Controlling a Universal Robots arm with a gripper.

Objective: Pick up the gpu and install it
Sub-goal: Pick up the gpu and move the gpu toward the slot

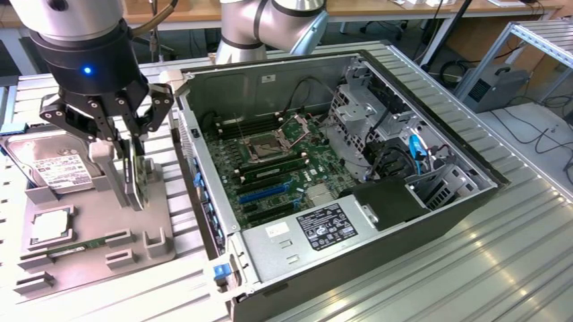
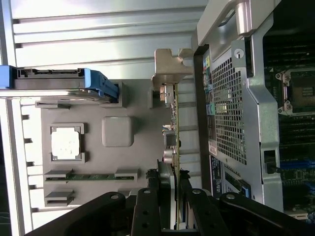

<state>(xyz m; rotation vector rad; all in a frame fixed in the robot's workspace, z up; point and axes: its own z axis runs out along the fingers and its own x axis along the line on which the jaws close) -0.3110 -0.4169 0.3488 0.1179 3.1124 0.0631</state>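
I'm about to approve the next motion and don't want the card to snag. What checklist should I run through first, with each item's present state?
1. The gripper straddles the gpu: ok.
2. Grip closed: ok, the fingers look pressed on both card faces.
3. The gpu hangs upright clear of the grey holder: ok.
4. Its bracket free of the holder: ok.
5. The case open on top: ok.
6. The blue slots on the motherboard empty: ok.
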